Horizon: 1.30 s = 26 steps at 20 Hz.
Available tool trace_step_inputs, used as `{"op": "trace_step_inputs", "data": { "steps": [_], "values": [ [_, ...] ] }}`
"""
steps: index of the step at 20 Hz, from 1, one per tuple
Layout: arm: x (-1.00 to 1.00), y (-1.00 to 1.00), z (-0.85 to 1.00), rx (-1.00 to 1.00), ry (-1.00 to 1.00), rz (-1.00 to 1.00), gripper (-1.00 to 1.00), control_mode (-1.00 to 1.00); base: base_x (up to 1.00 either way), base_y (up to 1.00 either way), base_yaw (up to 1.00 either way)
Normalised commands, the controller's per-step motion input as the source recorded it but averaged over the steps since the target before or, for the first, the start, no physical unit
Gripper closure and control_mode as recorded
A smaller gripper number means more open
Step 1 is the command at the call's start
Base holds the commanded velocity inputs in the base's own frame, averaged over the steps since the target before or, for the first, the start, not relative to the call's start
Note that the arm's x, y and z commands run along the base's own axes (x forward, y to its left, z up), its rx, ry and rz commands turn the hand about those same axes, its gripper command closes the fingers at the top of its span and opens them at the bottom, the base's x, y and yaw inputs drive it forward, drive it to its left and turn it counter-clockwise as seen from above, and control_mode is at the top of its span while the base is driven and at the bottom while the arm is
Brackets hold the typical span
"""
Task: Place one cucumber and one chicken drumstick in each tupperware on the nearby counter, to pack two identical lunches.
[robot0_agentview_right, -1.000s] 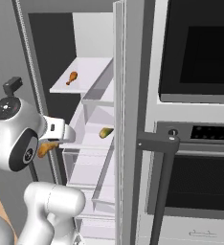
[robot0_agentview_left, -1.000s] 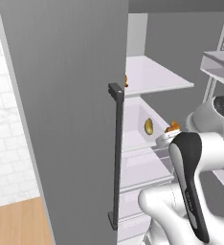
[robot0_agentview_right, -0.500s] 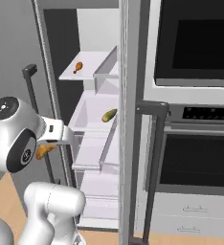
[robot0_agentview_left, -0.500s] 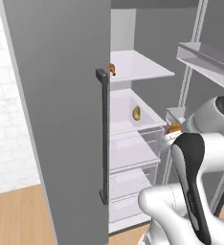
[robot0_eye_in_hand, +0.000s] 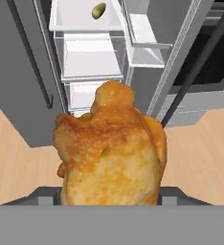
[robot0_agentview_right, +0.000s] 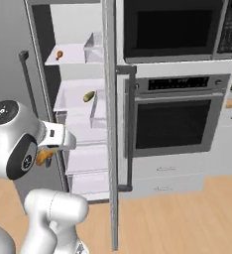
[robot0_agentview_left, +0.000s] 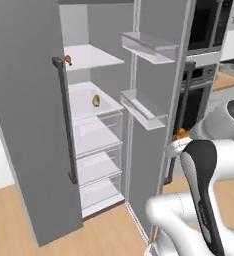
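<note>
Drumstick in transit: from the left base view, a chicken drumstick (robot0_agentview_left: 181,134) shows as a small orange lump at the robot's wrist, just in front of the open fridge door (robot0_agentview_left: 154,95). Deeper inside, a second drumstick (robot0_agentview_left: 68,60) lies on the top shelf (robot0_agentview_left: 96,56), and a small olive-green item (robot0_agentview_left: 96,101), possibly the cucumber, sits on the shelf below; it is too small to name with confidence. Neither tupperware nor the tabletop can be made out for certain here.

Seen from the right base view, the carried drumstick (robot0_agentview_right: 43,157) peeks out beneath the white wrist, near the left fridge door's handle (robot0_agentview_right: 29,89). The wall oven (robot0_agentview_right: 180,119) stands beside the fridge. The risk here, in judgement, is collision: a wide swing of the arm could knock the piece against a door edge or handle and dislodge it.

Looking along the hand, the drumstick (robot0_eye_in_hand: 110,152) bulks large over the end effector (robot0_eye_in_hand: 111,194), which appears clamped on its lower part, with only a sliver of dark finger (robot0_eye_in_hand: 173,194) showing at each side. How securely it sits cannot be told. The piece is rounded and stands tall above the fingers, so a jolt while the base drives could tip or slip it onto the wooden floor (robot0_eye_in_hand: 200,143). A further hazard is ending with both drumsticks in one box.
</note>
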Motion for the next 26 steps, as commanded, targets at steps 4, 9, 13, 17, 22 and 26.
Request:
{"op": "trace_step_inputs", "data": {
  "steps": [4,9,13,17,22,26],
  "values": [
    [0.00,0.00,0.00,0.00,0.00,0.00,1.00,1.00,-0.17,-0.43,-0.76],
    [0.00,0.00,0.00,0.00,0.00,0.00,1.00,1.00,0.07,-0.99,-0.67],
    [0.00,0.00,0.00,0.00,0.00,0.00,1.00,1.00,0.29,-1.00,-0.58],
    [0.00,0.00,0.00,0.00,0.00,0.00,1.00,1.00,0.75,-0.69,-0.42],
    [0.00,0.00,0.00,0.00,0.00,0.00,1.00,1.00,1.00,-0.27,-0.05],
    [0.00,0.00,0.00,0.00,0.00,0.00,1.00,1.00,1.00,-0.11,0.00]
  ]
}}
